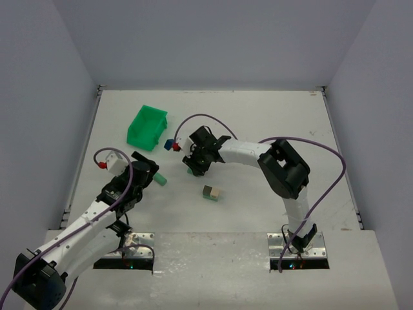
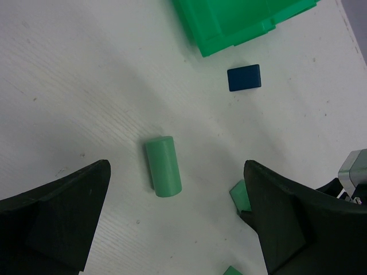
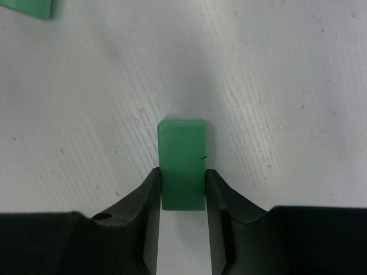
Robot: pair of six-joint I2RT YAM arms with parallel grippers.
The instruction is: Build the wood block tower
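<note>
The left gripper [image 2: 178, 217] hangs wide open over a green cylinder [image 2: 163, 166] lying on the surface [image 2: 69, 86]. The right gripper [image 3: 183, 186] is squeezed tight on a green block [image 3: 182, 152] (light, hard, smooth wood, I think), holding its flat sides. A small stack stands already; the other pieces lie apart.

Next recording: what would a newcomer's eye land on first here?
The bright green bin at the far left of the table stands out most. Near the middle, the right claw is shut on a green block. Closer to the near edge, the left claw hangs open over a pale green cylinder lying on its side.
</note>
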